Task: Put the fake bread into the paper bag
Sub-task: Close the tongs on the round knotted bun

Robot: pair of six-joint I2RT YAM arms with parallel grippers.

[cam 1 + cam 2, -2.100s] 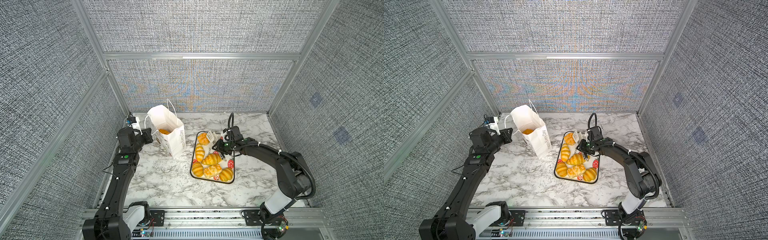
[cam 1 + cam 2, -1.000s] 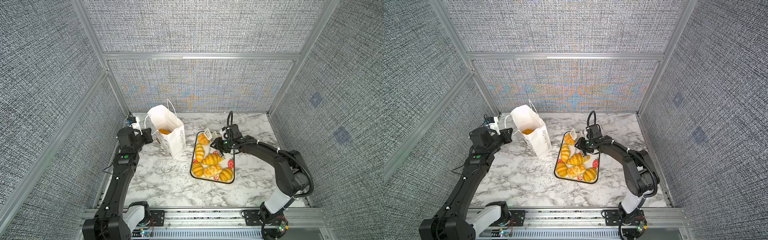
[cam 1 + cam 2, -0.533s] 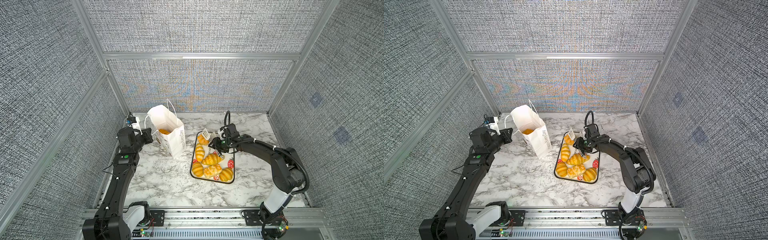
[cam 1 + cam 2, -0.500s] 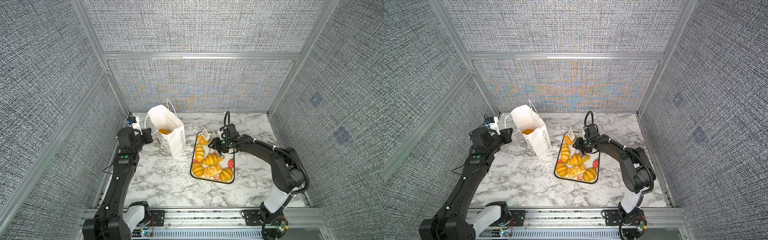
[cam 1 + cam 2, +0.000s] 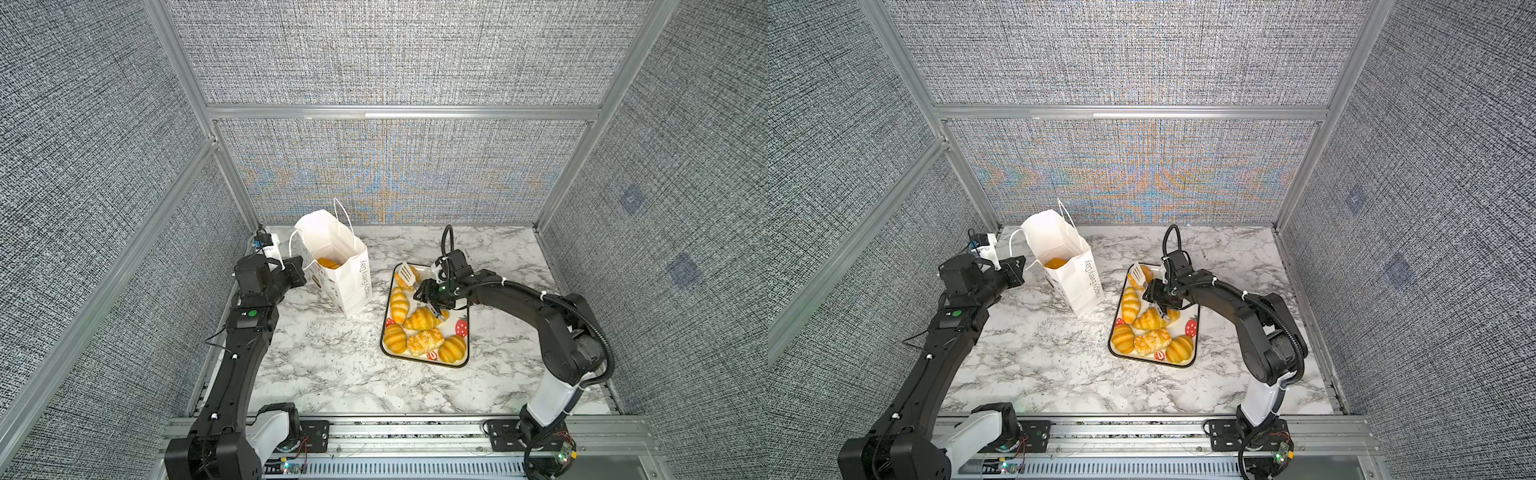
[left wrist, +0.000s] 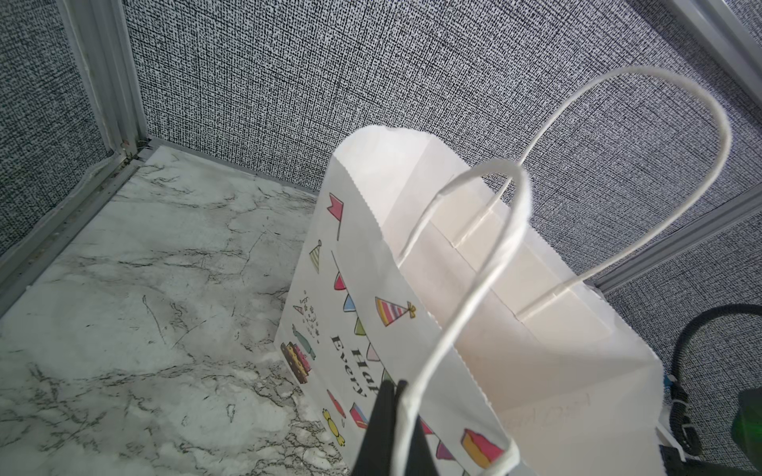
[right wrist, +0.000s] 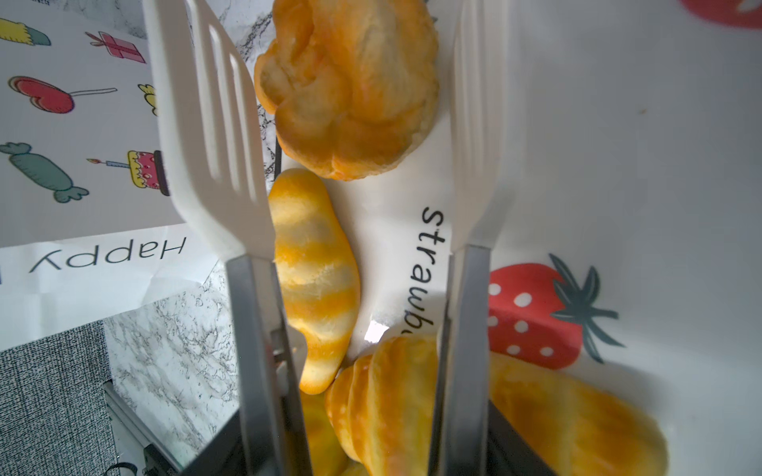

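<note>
The white paper bag stands open at the back left, with one orange bread inside. My left gripper is shut on its near cord handle. Several fake breads lie on the strawberry tray. My right gripper holds white tongs. The tongs' blades stand spread on either side of a round bun, with a ridged roll and a croissant nearer the jaws.
Grey fabric walls with aluminium posts close in the marble table on three sides. The bag stands close to the tray's left edge. A small white and blue camera sits on my left arm's wrist.
My right gripper has edged left over the back of the tray, and the tongs' blades have spread wider. The left arm and the bag have stayed still.
</note>
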